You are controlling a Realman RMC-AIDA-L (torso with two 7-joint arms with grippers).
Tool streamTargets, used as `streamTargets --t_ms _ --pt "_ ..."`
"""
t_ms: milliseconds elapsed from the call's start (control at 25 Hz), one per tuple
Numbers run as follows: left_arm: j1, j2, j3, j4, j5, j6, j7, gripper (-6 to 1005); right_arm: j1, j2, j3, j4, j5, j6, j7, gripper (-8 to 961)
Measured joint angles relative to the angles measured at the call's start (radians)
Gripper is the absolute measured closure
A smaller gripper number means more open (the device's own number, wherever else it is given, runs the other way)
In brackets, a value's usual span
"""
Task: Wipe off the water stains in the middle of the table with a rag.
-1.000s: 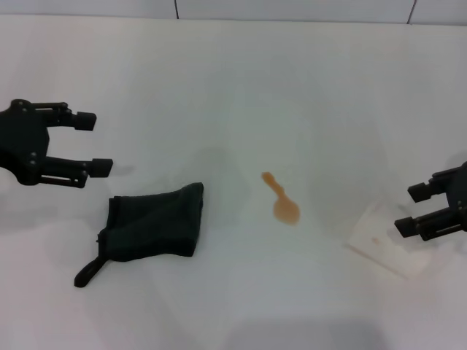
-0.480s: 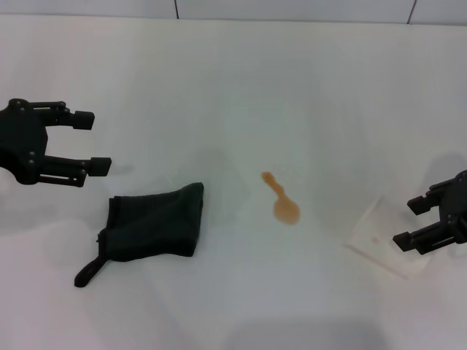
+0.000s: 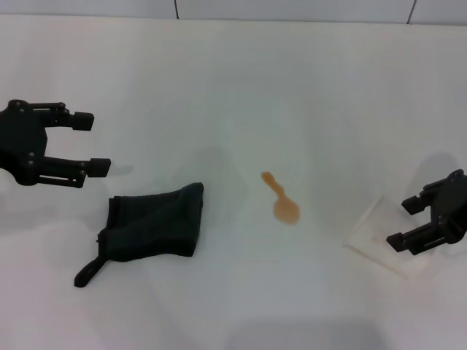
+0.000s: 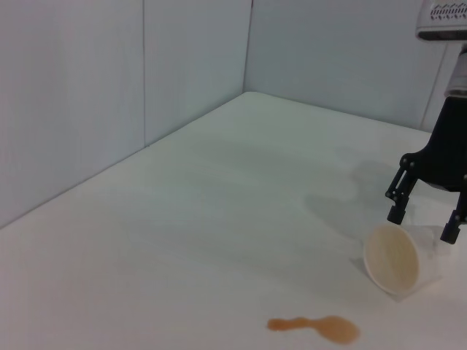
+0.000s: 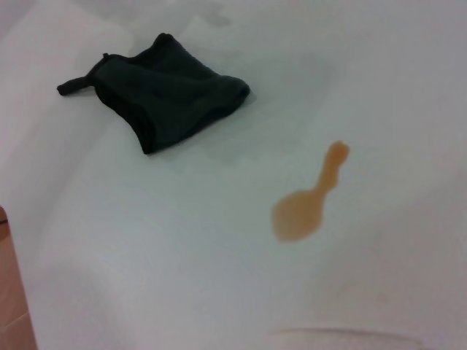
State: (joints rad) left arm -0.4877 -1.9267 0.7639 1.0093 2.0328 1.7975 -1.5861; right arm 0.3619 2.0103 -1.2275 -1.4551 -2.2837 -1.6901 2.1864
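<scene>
The water stain (image 3: pixel 282 201), an orange-brown spoon-shaped puddle, lies in the middle of the white table (image 3: pixel 241 80); it also shows in the left wrist view (image 4: pixel 315 327) and the right wrist view (image 5: pixel 306 200). The dark green-black rag (image 3: pixel 152 225) lies crumpled to the left of the stain, its loop tab at the near left corner; it also shows in the right wrist view (image 5: pixel 162 91). My left gripper (image 3: pixel 93 143) is open and empty, up and left of the rag. My right gripper (image 3: pixel 403 221) is open at the right, over a fallen clear cup.
A clear plastic cup (image 3: pixel 383 237) lies on its side at the right, under the right gripper; in the left wrist view (image 4: pixel 398 259) its mouth faces the camera. Grey walls stand behind the table's far edge.
My right gripper has moved down and slightly left over the fallen cup. The left gripper, rag and stain have not moved.
</scene>
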Motion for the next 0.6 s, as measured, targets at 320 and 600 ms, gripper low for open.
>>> streamTargets --t_ms 320,600 --pt "0.002 0.001 0.0 -0.001 0.0 0.0 0.007 140 -0.008 0.001 -0.063 0.0 0.008 0.041 0.017 197" --pt "0.002 0.001 0.0 -0.002 0.0 0.0 0.008 140 -0.009 0.001 -0.073 0.01 0.008 0.06 0.018 197"
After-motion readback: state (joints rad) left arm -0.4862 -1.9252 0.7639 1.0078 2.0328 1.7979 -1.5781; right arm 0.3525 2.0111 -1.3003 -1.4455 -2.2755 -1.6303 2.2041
